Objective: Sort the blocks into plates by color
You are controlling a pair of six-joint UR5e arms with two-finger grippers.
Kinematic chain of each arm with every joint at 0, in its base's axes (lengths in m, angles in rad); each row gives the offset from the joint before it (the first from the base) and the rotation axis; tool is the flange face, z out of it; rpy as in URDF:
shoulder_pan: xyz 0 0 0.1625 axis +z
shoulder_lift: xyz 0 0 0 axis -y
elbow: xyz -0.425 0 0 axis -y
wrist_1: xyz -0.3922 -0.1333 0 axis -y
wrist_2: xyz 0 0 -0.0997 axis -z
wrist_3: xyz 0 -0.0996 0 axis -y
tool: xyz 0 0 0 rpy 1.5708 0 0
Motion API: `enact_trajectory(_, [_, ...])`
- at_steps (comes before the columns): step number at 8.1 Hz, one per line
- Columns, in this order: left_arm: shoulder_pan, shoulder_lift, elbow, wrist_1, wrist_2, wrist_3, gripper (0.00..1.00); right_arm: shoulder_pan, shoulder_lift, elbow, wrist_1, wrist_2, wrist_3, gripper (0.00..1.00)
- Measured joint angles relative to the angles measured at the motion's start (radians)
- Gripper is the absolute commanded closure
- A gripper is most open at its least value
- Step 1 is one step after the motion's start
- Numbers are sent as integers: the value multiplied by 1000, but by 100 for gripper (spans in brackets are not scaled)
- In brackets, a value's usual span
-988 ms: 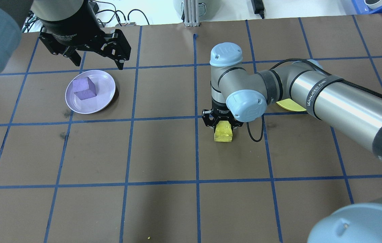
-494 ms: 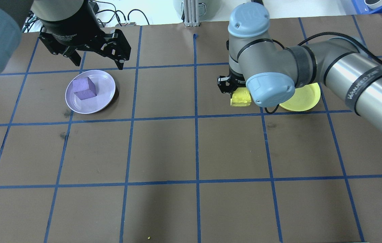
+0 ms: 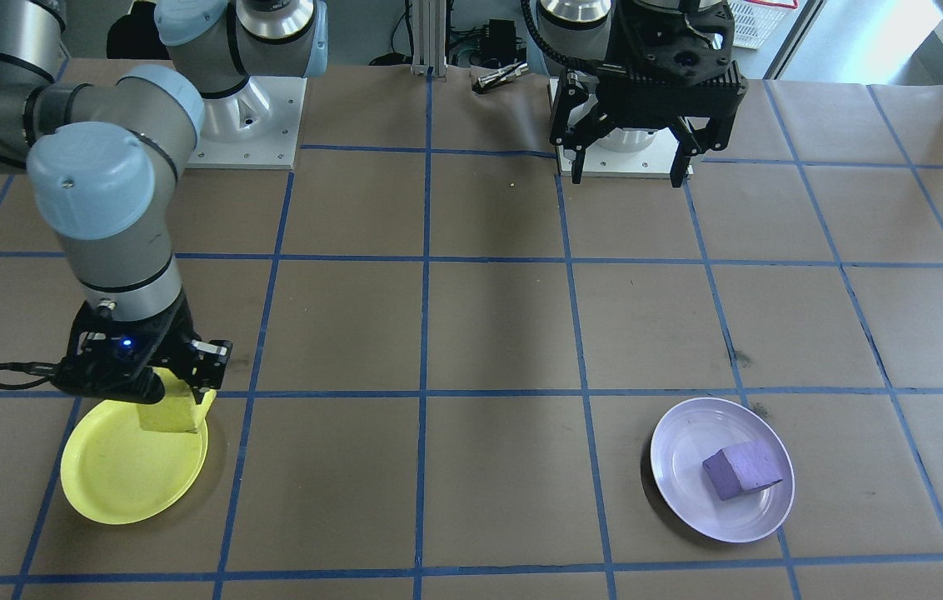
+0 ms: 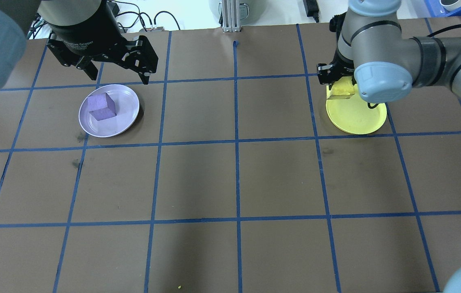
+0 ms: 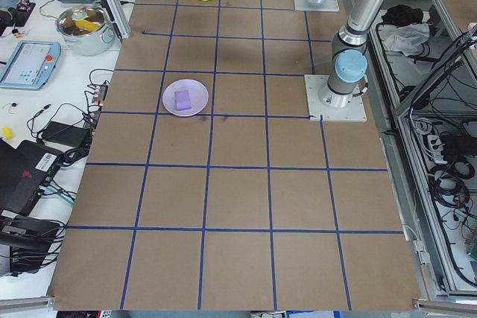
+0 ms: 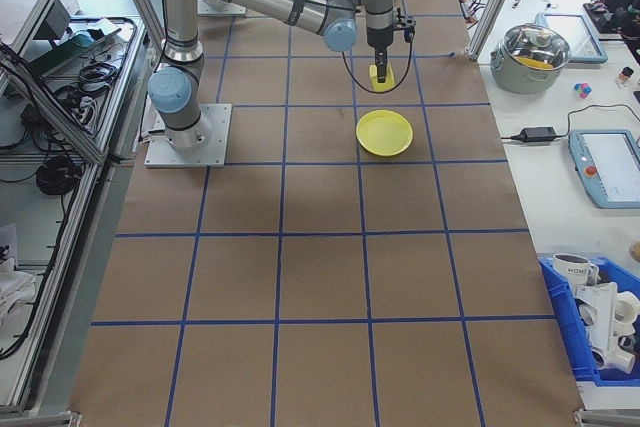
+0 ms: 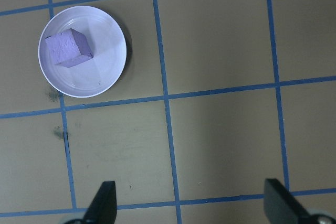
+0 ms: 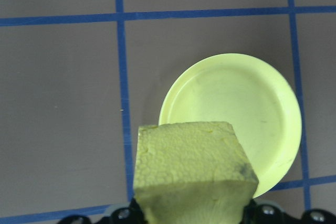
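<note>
My right gripper [image 3: 174,398] [image 4: 339,90] is shut on the yellow block [image 3: 171,412] [image 4: 340,90] [image 8: 193,177] and holds it in the air over the yellow plate's rim toward the table's middle. The purple block [image 3: 741,469] [image 4: 101,107] [image 7: 68,48] lies in the lavender plate [image 3: 688,433] [image 4: 126,101] [image 7: 107,43] [image 5: 195,88]. My left gripper [image 3: 630,171] [image 4: 118,73] [image 7: 191,208] hangs open, high above the table near that plate, with nothing between its fingers.
Brown paper with a blue tape grid covers the table [image 4: 234,183]. Both arm bases [image 3: 242,125] stand on white mounts at the robot's side. A pot [image 6: 533,55], tablets and cables lie off the table's long sides.
My right gripper has lifted the yellow block off the table's middle and carried it away from the robot and to the right, up over the yellow plate's rim. The left arm has stayed still.
</note>
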Motion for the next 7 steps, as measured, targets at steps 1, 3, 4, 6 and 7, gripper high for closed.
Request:
enact_trajectory(1, [0, 0, 0, 0, 0, 0, 0, -49, 19, -1, -18, 0, -79, 100])
enact_trajectory(3, [0, 0, 0, 0, 0, -1, 0, -92, 85, -2, -59, -10, -166, 100])
enact_trajectory(4, [0, 0, 0, 0, 0, -3, 0, -98, 121, -2, -68, -21, -186, 62])
enact_trajectory(6, [0, 0, 0, 0, 0, -4, 0, -102, 159, -1, -72, -31, -211, 1])
enact_trajectory(7, [0, 0, 0, 0, 0, -4, 0, -103, 163, -2, -73, -32, -224, 0])
